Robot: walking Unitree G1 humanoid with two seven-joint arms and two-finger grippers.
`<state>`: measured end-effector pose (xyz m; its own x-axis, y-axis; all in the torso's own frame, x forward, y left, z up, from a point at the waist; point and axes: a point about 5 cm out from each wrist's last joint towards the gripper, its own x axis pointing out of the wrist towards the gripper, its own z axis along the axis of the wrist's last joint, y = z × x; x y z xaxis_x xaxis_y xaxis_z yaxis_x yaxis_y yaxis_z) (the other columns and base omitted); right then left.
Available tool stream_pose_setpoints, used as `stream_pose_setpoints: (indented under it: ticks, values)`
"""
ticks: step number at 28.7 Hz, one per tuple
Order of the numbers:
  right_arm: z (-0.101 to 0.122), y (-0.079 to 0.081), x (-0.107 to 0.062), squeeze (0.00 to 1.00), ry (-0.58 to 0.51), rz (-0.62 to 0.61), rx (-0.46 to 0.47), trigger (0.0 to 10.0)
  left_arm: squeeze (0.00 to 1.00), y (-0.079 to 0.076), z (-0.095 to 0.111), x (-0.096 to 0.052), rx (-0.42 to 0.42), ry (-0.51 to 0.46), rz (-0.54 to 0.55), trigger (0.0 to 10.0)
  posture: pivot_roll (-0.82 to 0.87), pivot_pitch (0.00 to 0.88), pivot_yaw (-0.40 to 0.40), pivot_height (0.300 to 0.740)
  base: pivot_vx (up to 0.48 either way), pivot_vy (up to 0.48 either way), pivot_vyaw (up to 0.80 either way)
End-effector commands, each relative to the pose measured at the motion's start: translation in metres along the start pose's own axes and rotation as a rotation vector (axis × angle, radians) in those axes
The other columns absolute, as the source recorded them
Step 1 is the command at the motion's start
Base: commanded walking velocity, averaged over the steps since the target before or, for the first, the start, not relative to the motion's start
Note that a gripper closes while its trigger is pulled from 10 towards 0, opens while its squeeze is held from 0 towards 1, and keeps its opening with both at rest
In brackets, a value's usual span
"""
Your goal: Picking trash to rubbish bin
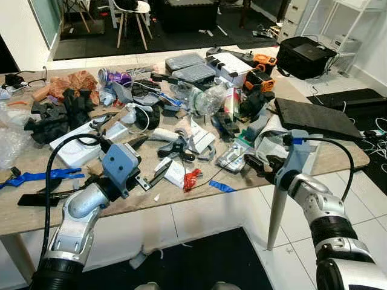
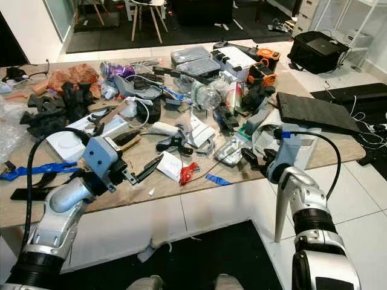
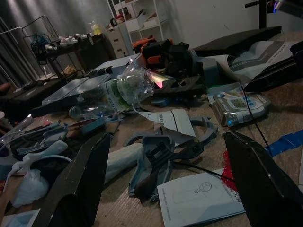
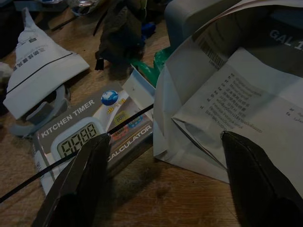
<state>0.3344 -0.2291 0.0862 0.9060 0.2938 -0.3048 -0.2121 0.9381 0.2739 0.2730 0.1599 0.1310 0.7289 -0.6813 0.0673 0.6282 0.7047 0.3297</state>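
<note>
Cluttered table (image 1: 338,158), packet (image 4: 94,135) reading "KITCHEN TIMER", "CALCULATOR"

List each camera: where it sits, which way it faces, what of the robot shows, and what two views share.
Left eye view: on the head, looking forward and down at the cluttered table; both silver arms show, left gripper and right gripper over the near edge.
Right eye view: the head's other eye, same scene.
Left wrist view: along the left gripper's open fingers across the clutter.
Right wrist view: along the right gripper's open fingers.
Shared: the kitchen timer package appears in both wrist views.
</note>
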Motion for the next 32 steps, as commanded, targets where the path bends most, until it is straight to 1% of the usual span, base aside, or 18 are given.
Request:
stream_pose_setpoints:
  ticks: [1, 4, 13, 17, 19, 20, 29, 30, 31, 32]
  values:
    - [-0.017, 0.002, 0.000, 0.00, 0.089, 0.015, 0.008, 10.0, 0.00, -0.001, 0.000, -0.001, 0.013, 0.021, -0.014, 10.0, 0.00, 0.000, -0.002, 0.740, 0.000, 0.000, 0.00]
    - [-0.019, 0.004, 0.001, 0.00, 0.117, 0.043, 0.007, 10.0, 0.00, 0.000, 0.000, -0.001, 0.016, 0.021, -0.013, 10.0, 0.00, 0.000, -0.002, 0.740, 0.000, 0.000, 0.00]
    - [-0.022, 0.000, -0.002, 0.00, 0.188, 0.080, -0.024, 10.0, 0.00, -0.002, -0.002, -0.001, 0.021, 0.032, -0.033, 10.0, -0.01, 0.000, 0.001, 0.740, 0.000, 0.000, 0.00]
    - [-0.021, -0.001, -0.003, 0.00, 0.193, 0.082, -0.025, 10.0, 0.00, -0.004, -0.002, -0.002, 0.016, 0.029, -0.058, 10.0, -0.01, 0.000, 0.002, 0.740, 0.000, 0.000, 0.00]
    - [-0.020, -0.001, -0.003, 0.00, 0.195, 0.082, -0.027, 10.0, 0.00, -0.006, -0.001, -0.003, 0.002, 0.019, -0.077, 10.0, -0.01, 0.000, 0.002, 0.740, 0.000, 0.000, 0.00]
    - [-0.020, -0.001, -0.003, 0.00, 0.198, 0.083, -0.029, 10.0, 0.00, -0.009, 0.001, -0.004, -0.019, 0.005, -0.102, 10.0, -0.01, 0.000, 0.002, 0.740, 0.000, 0.000, 0.00]
    - [-0.022, -0.002, -0.002, 0.00, 0.200, 0.075, -0.028, 10.0, 0.00, -0.011, -0.002, -0.006, -0.027, 0.008, -0.127, 10.0, -0.01, 0.000, 0.002, 0.740, 0.000, 0.000, 0.00]
    - [-0.022, -0.002, -0.001, 0.00, 0.197, 0.074, -0.027, 5.5, 0.00, -0.012, -0.002, -0.006, -0.028, 0.008, -0.134, 10.0, -0.01, 0.000, 0.002, 0.740, 0.000, 0.000, 0.00]
    - [-0.022, -0.002, -0.001, 0.00, 0.189, 0.073, -0.023, 0.0, 0.00, -0.013, -0.002, -0.007, -0.030, 0.008, -0.139, 10.0, -0.01, 0.000, 0.002, 0.740, 0.000, 0.000, 0.00]
    - [-0.022, -0.002, -0.001, 0.00, 0.189, 0.073, -0.023, 0.0, 0.00, -0.013, -0.002, -0.007, -0.030, 0.008, -0.139, 10.0, -0.01, 0.000, 0.002, 0.740, 0.000, 0.000, 0.00]
